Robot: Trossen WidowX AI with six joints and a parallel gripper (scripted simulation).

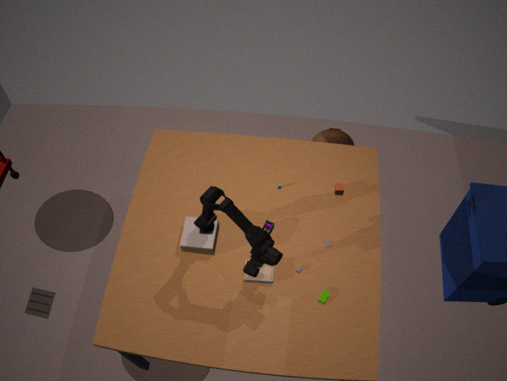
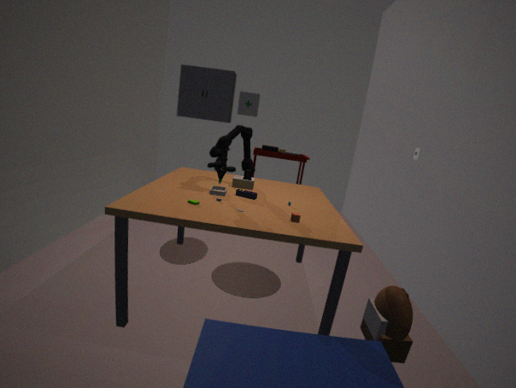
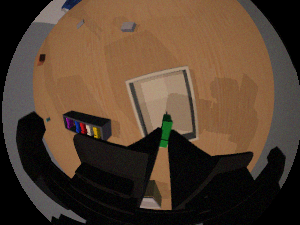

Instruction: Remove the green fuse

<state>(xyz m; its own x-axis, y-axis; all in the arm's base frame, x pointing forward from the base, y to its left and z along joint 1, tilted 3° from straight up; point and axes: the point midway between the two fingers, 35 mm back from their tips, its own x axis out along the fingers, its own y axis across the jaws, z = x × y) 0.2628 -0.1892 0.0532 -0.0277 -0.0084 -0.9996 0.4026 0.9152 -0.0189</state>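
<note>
1. Green fuse (image 3: 163,129): clamped between the closed fingers of the gripper (image 3: 159,149), its tip pointing down at the tray (image 3: 187,104). It is clear of the fuse block (image 3: 88,125) and held above the tray's floor; whether it touches the tray cannot be told.
2. Tray: a pale, shallow rectangular box on the wooden table (image 1: 235,327). In the top view the wrist and gripper (image 1: 253,265) cover its upper part, with the lower rim showing.
3. Fuse block: a dark bar standing apart from the tray, to its left in the wrist view. Purple, red, yellow and white fuses sit in its slots; their exact count is too small to tell. In the top view the block (image 1: 269,227) lies just behind the forearm.
4. Arm (image 2: 232,143): rises from a light base block (image 1: 199,240), bends over at the elbow and reaches down over the tray.
5. Other items on the table, all well apart from the tray: a bright green block (image 1: 324,296), two small grey pieces (image 1: 299,268), an orange cube (image 1: 339,188) and a tiny teal piece (image 1: 279,185).
</note>
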